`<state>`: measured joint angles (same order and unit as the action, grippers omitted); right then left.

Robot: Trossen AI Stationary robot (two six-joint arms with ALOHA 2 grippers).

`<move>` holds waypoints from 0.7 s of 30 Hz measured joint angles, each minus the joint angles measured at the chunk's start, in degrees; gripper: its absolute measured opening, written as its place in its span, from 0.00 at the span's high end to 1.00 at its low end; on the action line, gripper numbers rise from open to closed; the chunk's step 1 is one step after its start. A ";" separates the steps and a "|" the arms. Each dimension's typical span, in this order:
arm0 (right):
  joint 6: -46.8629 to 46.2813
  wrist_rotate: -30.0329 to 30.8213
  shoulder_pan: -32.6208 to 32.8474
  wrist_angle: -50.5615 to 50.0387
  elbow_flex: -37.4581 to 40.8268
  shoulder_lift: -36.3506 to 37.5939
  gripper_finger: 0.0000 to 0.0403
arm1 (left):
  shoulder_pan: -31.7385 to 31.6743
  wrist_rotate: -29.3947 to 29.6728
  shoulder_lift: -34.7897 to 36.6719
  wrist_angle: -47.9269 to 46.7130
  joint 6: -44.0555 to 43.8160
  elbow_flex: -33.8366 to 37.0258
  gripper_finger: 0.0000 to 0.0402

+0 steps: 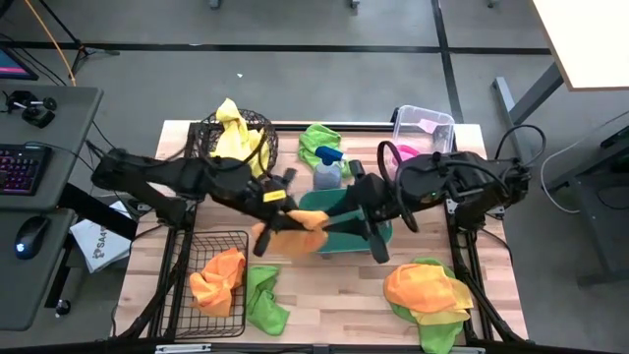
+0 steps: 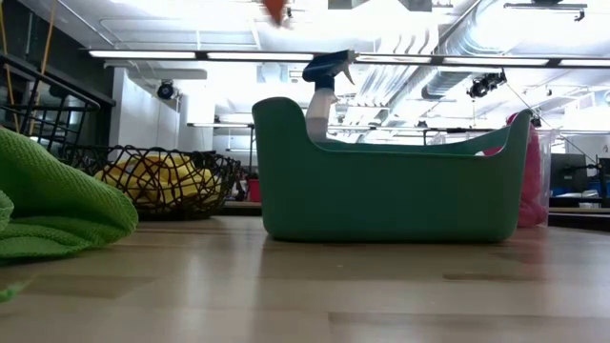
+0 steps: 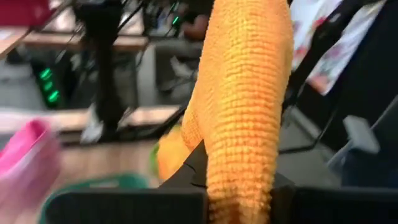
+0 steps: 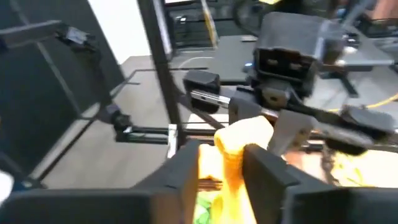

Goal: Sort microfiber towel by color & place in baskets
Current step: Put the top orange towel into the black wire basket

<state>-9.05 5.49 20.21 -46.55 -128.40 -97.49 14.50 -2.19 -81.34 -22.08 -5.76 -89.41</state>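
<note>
Mid-air handoff over the teal tub [image 1: 378, 236]: an orange towel [image 1: 307, 224] hangs between the two grippers at table centre, above the tub's left end. Left gripper [image 3: 239, 196] has its fingers clamped together on the cloth; in the left wrist view the orange towel fills the gap and drapes out past the fingertips. Right gripper [image 4: 221, 165] has its fingers partly apart with orange cloth between them; I can't tell whether it is gripping or letting go. The towel is light, soft and floppy, with a nubby weave that gives good friction and is not fragile. It sags and folds wherever unsupported, so pinch a bunched fold or a corner, not a flat face; a shallow pinch may slip off as the cloth stretches. Other towels: a yellow one in the round wire basket [image 1: 211, 133]; an orange towel in basket [image 1: 218, 275] inside the rectangular black wire basket [image 1: 182, 295]; a green towel [image 1: 263, 300] just beside that basket on the wood; another green one [image 1: 316, 143] near the spray bottle [image 1: 328, 169]; a mixed orange, yellow and green pile [image 1: 429, 295] at front right; pink in the clear bin [image 1: 425, 126]. My guess is the held orange towel belongs with the orange one in the black basket. One risk is the trailing end snagging on the tub rim or basket wire.
</note>
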 joint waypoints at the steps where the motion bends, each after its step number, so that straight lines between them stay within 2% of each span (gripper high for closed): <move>1: 0.06 0.98 0.02 -0.08 0.00 0.00 0.69 | 0.06 1.51 1.20 -3.37 -0.02 0.00 0.99; 5: 3.01 2.51 0.10 -1.28 0.00 0.49 0.52 | 2.06 10.21 6.32 -21.74 -5.16 0.02 0.99; 7: 3.07 2.89 -0.01 -2.95 -0.09 0.68 0.46 | 4.79 15.80 8.68 -32.73 -11.76 0.04 0.99; 9: 2.61 3.13 -0.15 -6.06 -0.07 0.74 0.42 | 9.27 19.98 10.40 -39.15 -19.61 0.34 0.99; 12: 2.44 3.71 -0.37 -10.05 -0.07 0.75 0.39 | 18.04 24.99 12.73 -41.19 -30.90 3.47 1.00; 16: 2.46 7.87 -0.33 -13.92 -0.04 0.76 0.39 | 30.51 30.31 14.07 -41.15 -47.09 8.86 1.00; 21: 1.57 11.10 -1.12 -15.58 -0.04 0.76 0.39 | 42.06 30.83 13.40 -41.12 -68.62 18.10 1.00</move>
<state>-7.48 16.59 19.09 -62.13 -128.44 -96.73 56.56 28.64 -67.94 -63.21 -74.38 -71.30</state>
